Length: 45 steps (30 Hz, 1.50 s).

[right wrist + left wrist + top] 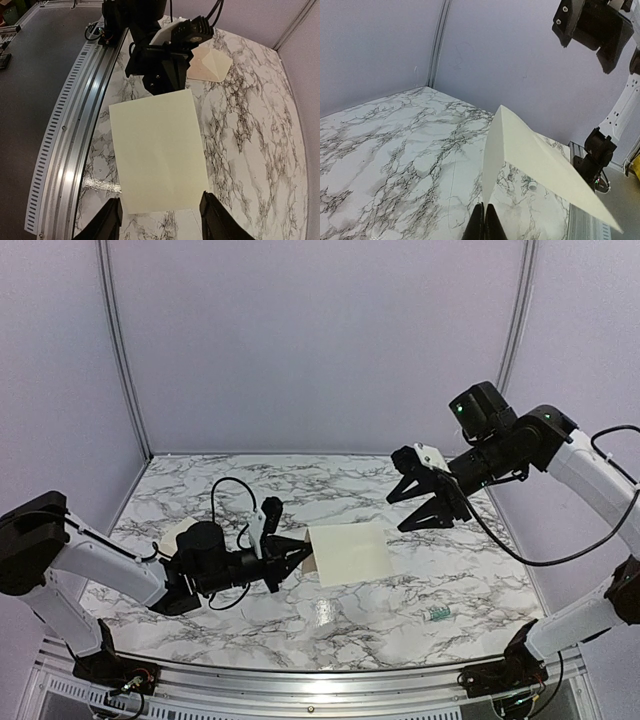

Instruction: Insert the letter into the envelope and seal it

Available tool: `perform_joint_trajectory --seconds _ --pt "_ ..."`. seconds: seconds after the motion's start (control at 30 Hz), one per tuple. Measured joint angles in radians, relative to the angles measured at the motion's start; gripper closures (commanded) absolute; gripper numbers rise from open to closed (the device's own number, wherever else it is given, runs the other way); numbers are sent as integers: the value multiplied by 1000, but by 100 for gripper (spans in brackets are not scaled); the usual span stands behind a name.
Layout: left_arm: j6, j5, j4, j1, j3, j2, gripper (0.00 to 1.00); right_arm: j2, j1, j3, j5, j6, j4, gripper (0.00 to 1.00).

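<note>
Over on the left, the left pincer (300, 558) is clamped tight on one edge of the single letter (350, 552), holding it up off the worktop (450, 580). Right pincer (398, 514) hangs spread wide, gripping nothing. One envelope (212, 64) sits beside the left arm.

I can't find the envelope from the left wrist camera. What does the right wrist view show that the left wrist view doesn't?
Only the right wrist view shows the envelope, lying on the table beyond the left gripper, and the whole face of the letter. Only the left wrist view shows the right gripper overhead, jaws open, and the letter sloping up from its gripped edge. Both show the letter pinched at one edge in the shut left jaws, above the marble table.
</note>
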Motion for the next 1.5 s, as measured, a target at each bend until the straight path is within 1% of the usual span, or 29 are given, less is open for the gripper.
perform_joint_trajectory --seconds 0.13,0.27,0.37,0.53,0.7,0.8,0.93,1.03,1.2,1.33,1.37,1.4,1.5 --pt "89 0 -154 -5 24 -60 100 32 -4 8 -16 5 -4 36" --pt "155 9 -263 -19 39 -100 100 57 -4 -49 -14 52 66 33" --pt "191 24 -322 -36 61 -112 100 84 -4 -87 -17 76 105 32" --pt "219 44 -365 -53 80 -122 100 142 -4 -127 -34 87 137 32" --pt "220 49 -383 -60 85 -139 100 156 -4 -182 -44 89 148 36" --pt "220 48 -391 -61 85 -156 100 156 -4 -205 -51 82 149 42" --pt "220 42 -393 -62 85 -181 100 155 -4 -244 -69 74 152 58" --pt "219 41 -392 -62 85 -186 100 155 -4 -265 -85 74 151 66" --pt "219 36 -393 -62 85 -186 100 156 -4 -266 -110 74 153 83" --pt "219 22 -393 -64 85 -186 100 156 -4 -266 -127 74 152 98" --pt "219 16 -393 -65 85 -186 100 156 -4 -266 -132 75 153 100" --pt "219 11 -393 -66 85 -186 98 156 -4 -266 -134 72 153 100" --pt "221 -8 -394 -67 80 -191 78 156 -4 -266 -137 71 151 100"
